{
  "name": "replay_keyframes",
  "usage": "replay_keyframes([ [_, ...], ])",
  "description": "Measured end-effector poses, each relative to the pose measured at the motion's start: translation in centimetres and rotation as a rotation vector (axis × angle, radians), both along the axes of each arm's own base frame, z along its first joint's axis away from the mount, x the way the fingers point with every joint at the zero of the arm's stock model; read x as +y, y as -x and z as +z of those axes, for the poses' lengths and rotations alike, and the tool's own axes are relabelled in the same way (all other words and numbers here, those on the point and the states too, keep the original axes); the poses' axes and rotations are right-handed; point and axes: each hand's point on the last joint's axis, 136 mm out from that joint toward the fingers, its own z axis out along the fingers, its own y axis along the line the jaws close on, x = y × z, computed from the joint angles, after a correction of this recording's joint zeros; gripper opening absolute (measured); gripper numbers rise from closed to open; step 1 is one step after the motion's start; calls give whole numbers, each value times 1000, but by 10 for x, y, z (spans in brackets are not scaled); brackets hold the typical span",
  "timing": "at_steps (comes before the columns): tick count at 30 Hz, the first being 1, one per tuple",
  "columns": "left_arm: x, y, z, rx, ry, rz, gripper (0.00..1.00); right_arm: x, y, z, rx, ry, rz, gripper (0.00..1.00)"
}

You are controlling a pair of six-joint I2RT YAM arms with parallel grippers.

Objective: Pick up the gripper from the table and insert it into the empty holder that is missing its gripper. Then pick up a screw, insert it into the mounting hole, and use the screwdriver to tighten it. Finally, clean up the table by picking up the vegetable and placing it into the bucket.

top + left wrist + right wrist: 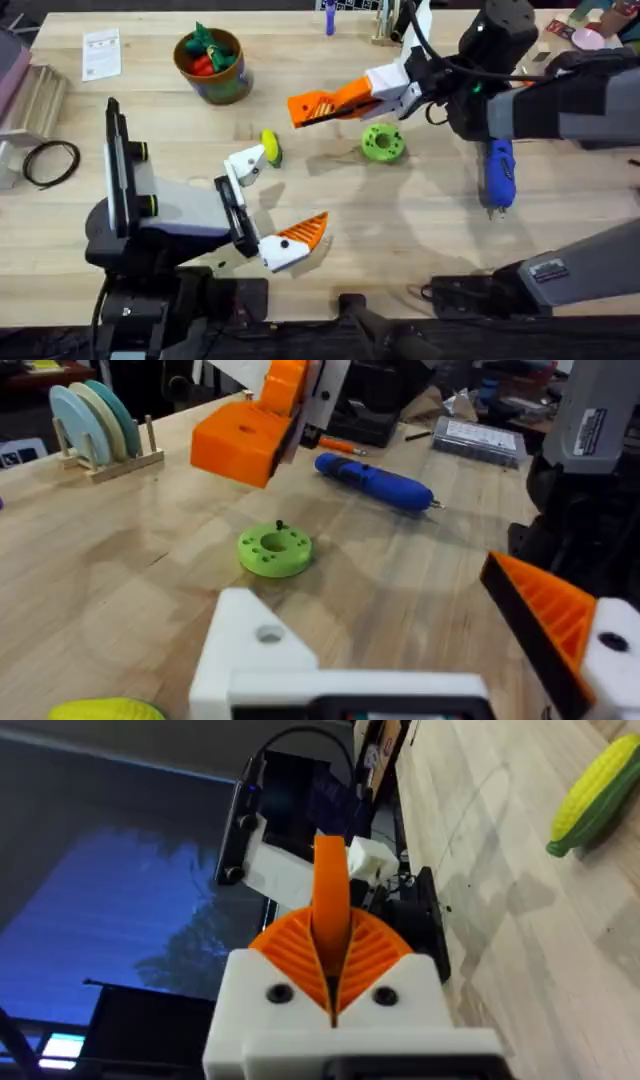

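On the table: corn, bucket, screwdriver.
We log the left gripper spread wide and empty, one holder bare beside the corn; the right gripper is closed and empty above the green disc.

Green disc: flat on the table near centre, round, central hole, small dark screw at its rim.
Paper slip: printed, far left corner of the table.
Black cable coil: left edge, looped.
Plate rack: wooden, pale blue and green plates upright.
Clear parts box: far side, lid closed.
Table: light wood.
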Motion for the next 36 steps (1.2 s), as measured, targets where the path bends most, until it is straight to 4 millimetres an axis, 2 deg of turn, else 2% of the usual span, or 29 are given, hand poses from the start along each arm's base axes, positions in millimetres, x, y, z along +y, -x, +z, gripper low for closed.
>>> replay_keyframes([
  [7, 0, 0, 0, 0, 0, 0, 986, 2, 1, -3, 21, 5, 5, 8],
  [14, 0, 0, 0, 0, 0, 0, 985, 10, 3, -23, 81, 22, 32, 8],
  [21, 0, 0, 0, 0, 0, 0, 985, 19, 9, -32, 84, 24, 61, 8],
  [28, 0, 0, 0, 0, 0, 0, 985, 16, 27, -59, 160, 46, 69, 8],
  [36, 0, 0, 0, 0, 0, 0, 985, 29, 44, -59, 104, 34, 128, 8],
])
